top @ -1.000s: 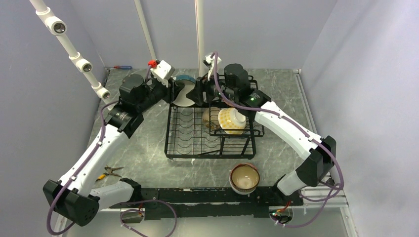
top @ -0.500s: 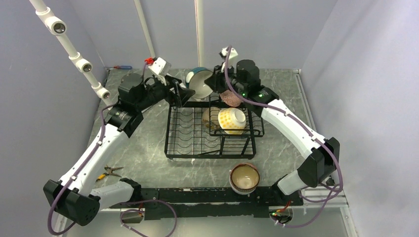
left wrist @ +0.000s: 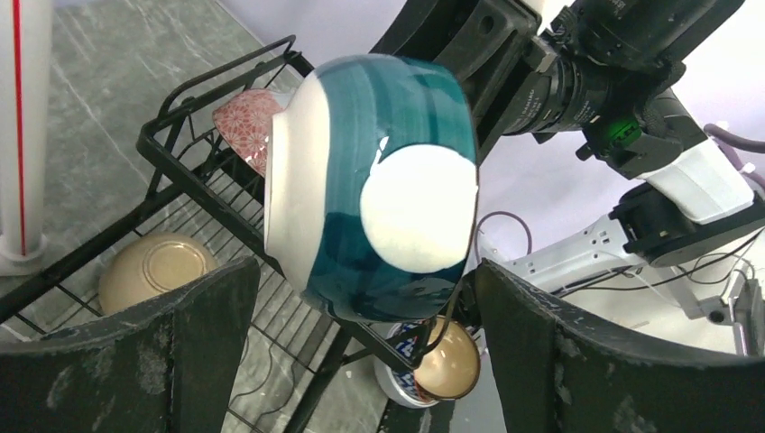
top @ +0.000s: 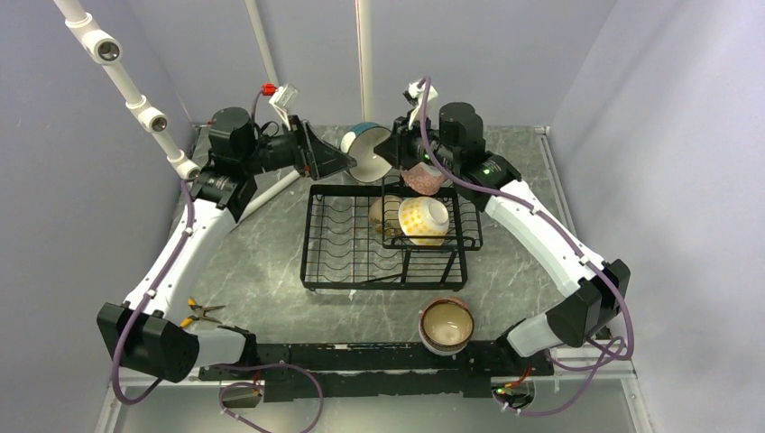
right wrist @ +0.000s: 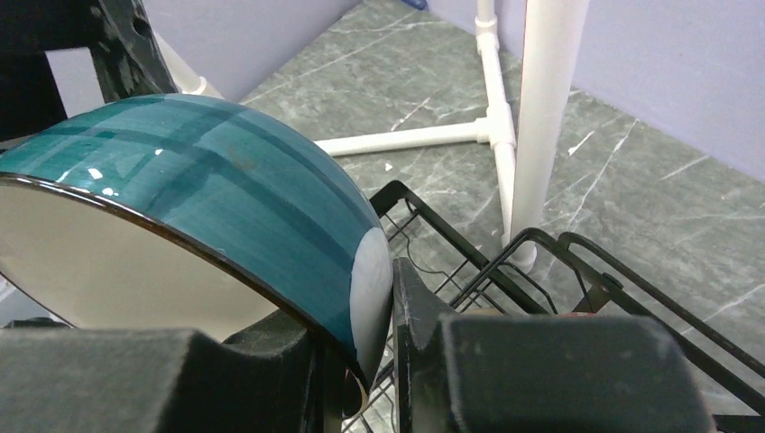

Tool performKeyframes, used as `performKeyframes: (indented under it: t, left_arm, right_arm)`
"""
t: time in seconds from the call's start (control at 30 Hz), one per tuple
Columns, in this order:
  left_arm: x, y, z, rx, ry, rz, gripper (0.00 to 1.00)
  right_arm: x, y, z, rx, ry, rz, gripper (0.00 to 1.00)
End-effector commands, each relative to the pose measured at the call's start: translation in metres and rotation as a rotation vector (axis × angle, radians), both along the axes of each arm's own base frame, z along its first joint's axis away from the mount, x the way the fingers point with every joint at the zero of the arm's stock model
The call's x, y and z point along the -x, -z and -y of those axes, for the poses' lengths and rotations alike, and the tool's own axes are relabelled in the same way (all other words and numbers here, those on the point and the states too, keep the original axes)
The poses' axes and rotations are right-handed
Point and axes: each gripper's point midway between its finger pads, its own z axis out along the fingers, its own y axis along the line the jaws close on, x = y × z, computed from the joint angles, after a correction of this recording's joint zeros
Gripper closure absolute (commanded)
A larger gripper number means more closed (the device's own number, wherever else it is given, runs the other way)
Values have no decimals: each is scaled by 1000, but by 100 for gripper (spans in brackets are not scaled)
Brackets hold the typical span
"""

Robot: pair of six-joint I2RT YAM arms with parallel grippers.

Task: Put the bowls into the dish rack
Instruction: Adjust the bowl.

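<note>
Grey marbled tabletop (top: pixel 262 271), lavender walls on three sides. White pipe frame (top: pixel 126 81) is noted at far left, and a blue-handled screwdriver (top: pixel 224 123) lies on the table by the back wall. Pliers (top: pixel 200 313) lie near the left arm's base.

Left gripper (top: pixel 329 155) is raised behind the rack's back-left corner, pointing right. Its jaws are spread wide and nothing is gripped. In the left wrist view, both fingers (left wrist: pixel 212 311) stand to either side of the bowl and apart from it.

Teal-and-white bowl (top: pixel 364 149) is held in the air above the back edge of the dish rack (top: pixel 361 262), between the two grippers. It is tipped, with its side wall toward the left gripper and its mouth facing upward.

Right gripper (top: pixel 390 152) is clamped on this bowl's rim. In the right wrist view, one finger is seen inside the rim and one outside.

Rack contents:
- A tan bowl (top: pixel 382 216) lies upside down in the lower tray, partly under the raised basket (top: pixel 451 239).
- A yellow-dotted bowl (top: pixel 422 219) lies on its side in the basket.
- A pink-patterned bowl (top: pixel 422 179) is seen at the basket's back edge, just below the right gripper. Whether it rests inside the basket cannot be told.

Brown-rimmed cream bowl (top: pixel 447 325) stands upright on the table in front of the rack, by the base rail. Whether another bowl sits beneath it cannot be told.
</note>
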Motion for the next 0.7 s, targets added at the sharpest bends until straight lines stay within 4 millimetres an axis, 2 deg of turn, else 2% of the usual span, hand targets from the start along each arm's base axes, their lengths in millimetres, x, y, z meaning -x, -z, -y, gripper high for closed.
performKeyframes:
  t: [0.0, 0.17, 0.4, 0.67]
  left_arm:
    - [15, -27, 4, 11, 19, 9, 6]
    - [14, -16, 20, -47, 15, 16, 10]
    - [10, -26, 29, -18, 12, 75, 15]
    - [1, -30, 27, -7, -34, 112, 8]
  right_arm:
    - [8, -73, 2, -124, -7, 127, 100]
    - [10, -69, -2, -116, -30, 102, 100]
    - [16, -66, -6, -118, -68, 78, 100]
    - [22, -67, -10, -117, -113, 78, 100]
